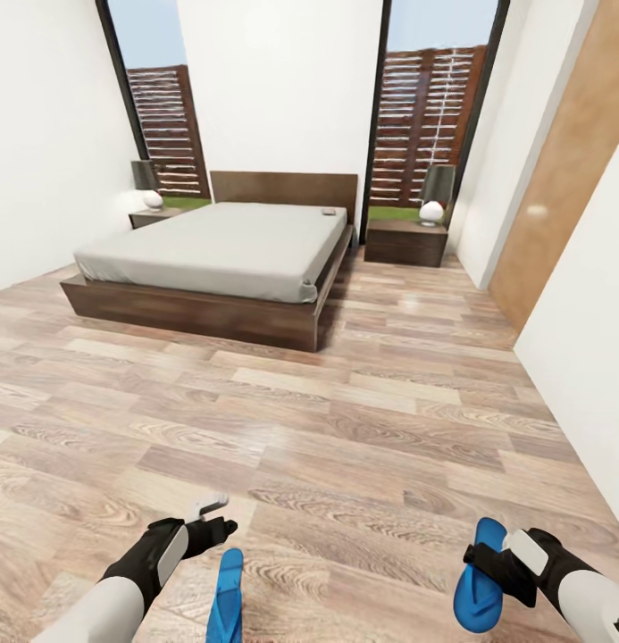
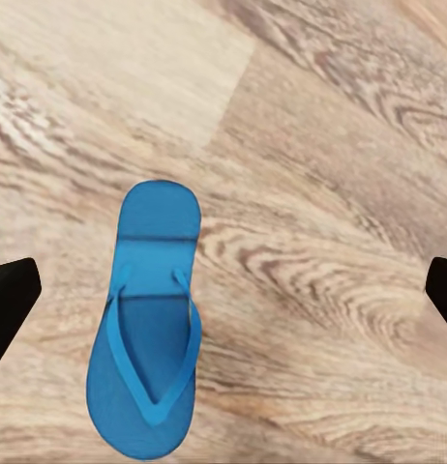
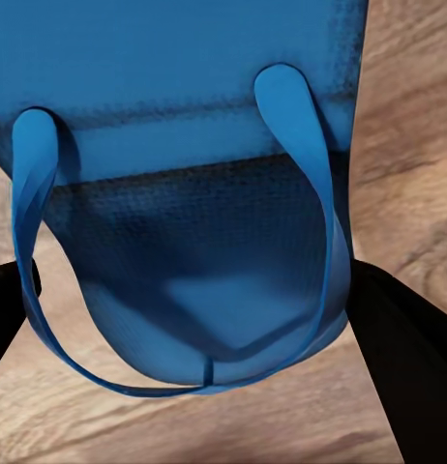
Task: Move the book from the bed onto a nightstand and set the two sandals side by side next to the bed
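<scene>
The right tool (image 1: 489,572), lower right, seems clamped on one sandal (image 1: 477,576), while the left tool (image 1: 221,527) gapes empty above the other sandal (image 1: 225,597) at bottom centre; I'd lower it squarely first, the bed (image 1: 211,254) being far off.

book (image 1: 329,212) too small, L sandal (image 1: 225,597) cropped

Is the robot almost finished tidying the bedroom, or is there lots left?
Lots left. Nothing looks done yet. The right pincer grips one blue sandal, far from the bed. The other sandal lies on the wooden floor under the open left pincer. A small flat thing, perhaps the book, sits on the mattress near the headboard, not on the nightstand.
</scene>
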You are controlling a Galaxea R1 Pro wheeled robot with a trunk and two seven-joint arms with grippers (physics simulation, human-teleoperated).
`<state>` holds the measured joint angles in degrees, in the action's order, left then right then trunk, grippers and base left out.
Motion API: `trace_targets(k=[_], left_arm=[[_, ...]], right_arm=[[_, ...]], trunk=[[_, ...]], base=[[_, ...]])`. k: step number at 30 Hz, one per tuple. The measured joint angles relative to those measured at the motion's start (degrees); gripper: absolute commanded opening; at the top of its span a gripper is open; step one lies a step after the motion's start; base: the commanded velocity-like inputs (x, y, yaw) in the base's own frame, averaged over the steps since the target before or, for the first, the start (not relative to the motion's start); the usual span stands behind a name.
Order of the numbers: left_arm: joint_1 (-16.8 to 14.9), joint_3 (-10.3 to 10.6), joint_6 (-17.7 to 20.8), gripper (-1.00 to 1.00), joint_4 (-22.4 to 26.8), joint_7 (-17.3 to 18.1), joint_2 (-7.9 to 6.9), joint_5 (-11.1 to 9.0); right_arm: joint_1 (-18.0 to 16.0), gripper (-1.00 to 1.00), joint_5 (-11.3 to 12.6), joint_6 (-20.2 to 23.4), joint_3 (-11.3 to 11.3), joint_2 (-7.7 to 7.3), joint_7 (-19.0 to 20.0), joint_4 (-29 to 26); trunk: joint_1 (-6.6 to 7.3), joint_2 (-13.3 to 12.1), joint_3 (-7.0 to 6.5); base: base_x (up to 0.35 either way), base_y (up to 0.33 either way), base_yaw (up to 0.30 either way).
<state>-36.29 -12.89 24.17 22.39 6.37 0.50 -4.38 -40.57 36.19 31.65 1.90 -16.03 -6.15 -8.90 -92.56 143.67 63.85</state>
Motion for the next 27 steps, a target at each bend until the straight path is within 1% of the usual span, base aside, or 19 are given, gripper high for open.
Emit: trace_targets(k=[14,20,27], left_arm=[[-0.02,0.00,0.00,1.00,0.00,0.00,0.00,0.00],[-0.02,0.04,0.05,1.00,0.00,0.03,0.09,0.01],[-0.02,0.04,0.07,1.00,0.02,-0.34,0.33,0.06]], right_arm=[[-0.01,-1.00,-0.01,-0.01,0.01,-0.06,0.11,0.00],[-0.03,-1.00,0.00,-0.09,0.03,-0.06,1.69,-0.01],[0.02,-1.00,-0.06,-0.24,-0.14,-0.06,2.19,-0.07]], trunk=[[-0.36,0.19,3.10],[-0.52,0.27,4.43],[-0.70,0.36,5.99]], base=[[0.000,0.000,0.000],[0.000,0.000,0.000],[0.000,0.000,0.000]])
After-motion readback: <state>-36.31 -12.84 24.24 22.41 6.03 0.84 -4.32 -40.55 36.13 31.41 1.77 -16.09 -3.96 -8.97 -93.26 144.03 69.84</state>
